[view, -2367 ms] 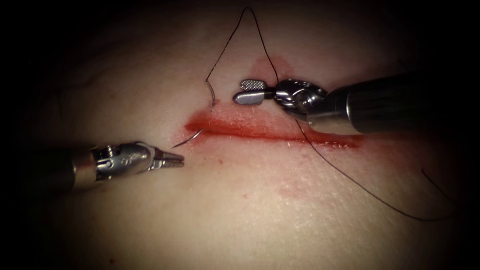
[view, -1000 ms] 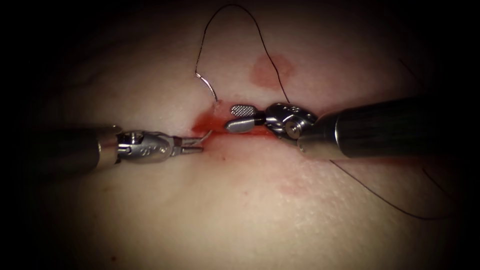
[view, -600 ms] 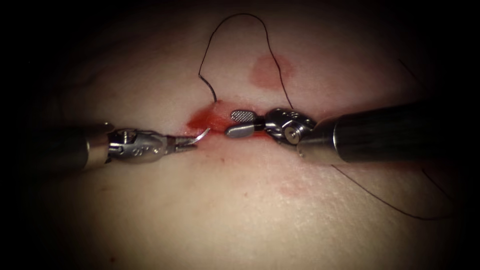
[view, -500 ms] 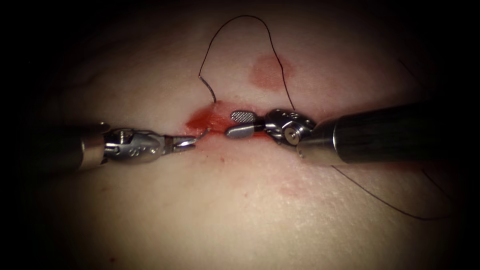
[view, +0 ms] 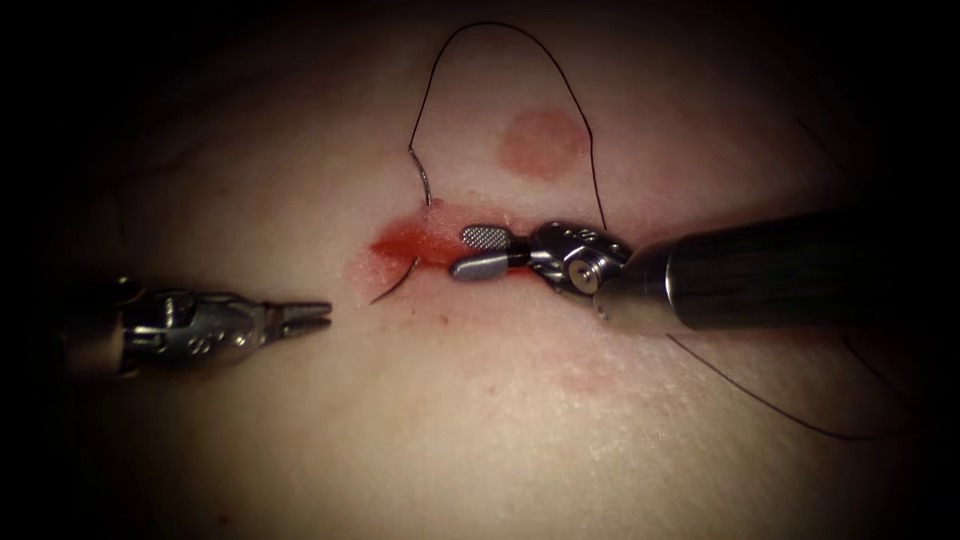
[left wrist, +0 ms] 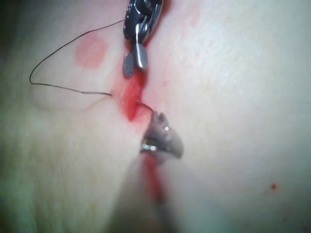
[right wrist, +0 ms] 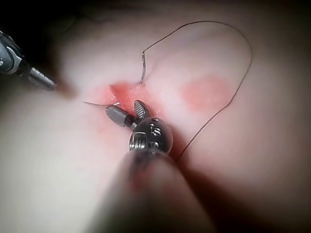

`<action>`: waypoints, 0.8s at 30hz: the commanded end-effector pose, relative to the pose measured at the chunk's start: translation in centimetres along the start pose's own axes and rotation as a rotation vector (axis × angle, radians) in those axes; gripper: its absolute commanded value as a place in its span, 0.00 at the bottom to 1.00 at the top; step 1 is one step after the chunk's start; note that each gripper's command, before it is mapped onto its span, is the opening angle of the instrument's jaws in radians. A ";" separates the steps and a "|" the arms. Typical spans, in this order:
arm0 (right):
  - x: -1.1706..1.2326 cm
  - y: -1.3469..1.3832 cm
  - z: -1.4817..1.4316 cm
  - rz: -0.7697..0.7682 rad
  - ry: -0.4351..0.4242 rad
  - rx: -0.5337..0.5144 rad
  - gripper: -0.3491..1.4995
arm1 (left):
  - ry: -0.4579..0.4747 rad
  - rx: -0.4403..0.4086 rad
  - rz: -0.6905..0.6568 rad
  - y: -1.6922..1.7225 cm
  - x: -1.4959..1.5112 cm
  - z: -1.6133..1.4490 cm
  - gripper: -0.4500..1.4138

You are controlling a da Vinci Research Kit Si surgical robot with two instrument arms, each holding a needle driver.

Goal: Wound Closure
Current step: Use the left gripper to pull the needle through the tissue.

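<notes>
On the left, the left end effector (view: pixel 318 314) has let go and backed away to the left: half a second ago it was pinching the needle's tip at the cut's left end, and now it sits well apart from it, jaws pinched narrow and holding nothing. The needle (view: pixel 398 283) stays behind in the tissue (view: pixel 480 420). Its pointed end pokes out on the near side of the cut (view: pixel 420 242), free and bare, while its tail end rises on the far side, where the thread (view: pixel 500 28) joins it. So the needle is lodged across the left end of the cut, through both edges, with neither tool on it.

From that tail the thread arcs up and over the far tissue, past a round pink mark (view: pixel 542 143), then runs down behind the right tool and trails off toward the near right.

To the right, the right end effector (view: pixel 470 252) has not moved; it lies over the red fluid (view: pixel 405 240) in the cut, jaws parted wide, gripping nothing. My read: the grip on the tip was given up, so the needle is not yet drawn out.
</notes>
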 end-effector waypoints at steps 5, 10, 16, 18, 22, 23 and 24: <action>-0.06 -0.04 0.12 0.003 0.001 -0.002 0.98 | 0.208 0.065 0.100 -0.17 -0.09 0.25 0.12; -0.07 -0.07 0.13 0.003 0.001 -0.003 0.98 | 0.398 0.078 0.135 -0.23 -0.42 0.52 0.17; -0.08 -0.07 0.11 0.003 0.000 -0.002 0.98 | 0.689 -0.095 0.016 -0.13 -0.72 0.84 0.25; -0.08 -0.07 0.11 0.003 0.000 -0.002 0.98 | 0.777 -0.143 -0.041 -0.07 -0.75 0.90 0.33; -0.08 -0.06 0.10 0.003 0.000 -0.001 0.98 | 0.903 -0.261 -0.081 0.07 -0.60 1.04 0.34; -0.08 -0.06 0.10 0.003 0.000 -0.001 0.98 | 0.914 -0.277 -0.075 0.10 -0.56 1.06 0.35; -0.08 -0.06 0.10 0.003 0.000 -0.001 0.98 | 0.930 -0.300 -0.066 0.13 -0.51 1.10 0.40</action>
